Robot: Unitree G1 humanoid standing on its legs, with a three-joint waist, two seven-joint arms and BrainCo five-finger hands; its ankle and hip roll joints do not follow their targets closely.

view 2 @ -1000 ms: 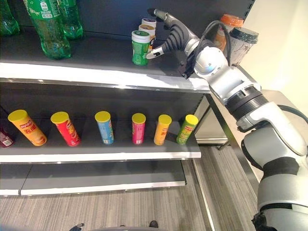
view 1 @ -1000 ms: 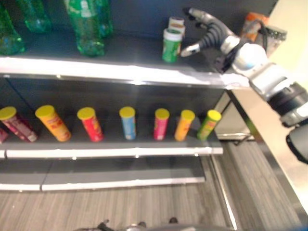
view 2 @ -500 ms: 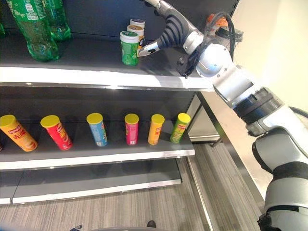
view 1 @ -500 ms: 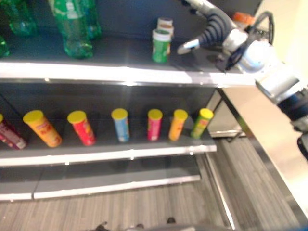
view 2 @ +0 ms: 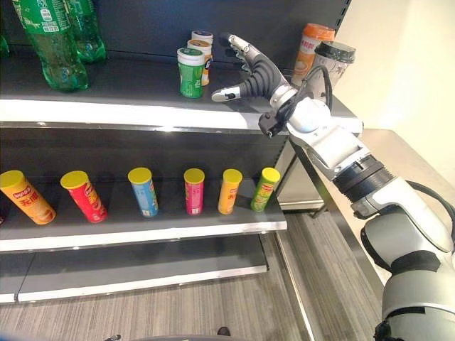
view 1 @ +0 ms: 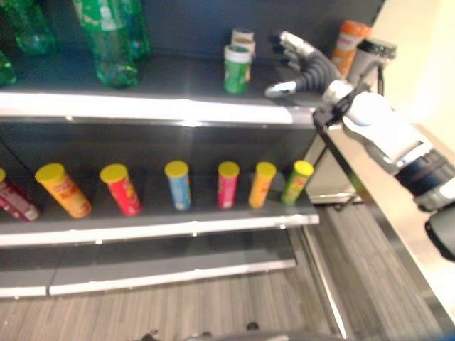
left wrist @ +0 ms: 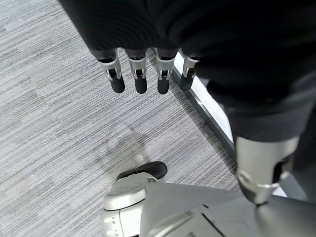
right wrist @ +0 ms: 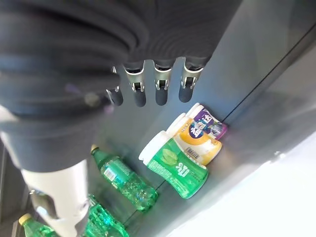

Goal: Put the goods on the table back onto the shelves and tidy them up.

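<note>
Both head eyes look down from nearby at the shelves and share its rows. The right wrist camera, apparently very close, faces the green tub; the left wrist camera faces the floor.

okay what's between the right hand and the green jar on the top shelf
Nothing: in the right eye view, bare dark shelf separates the open right hand from the green jar.

Right hand back from green jar (empty).
</note>
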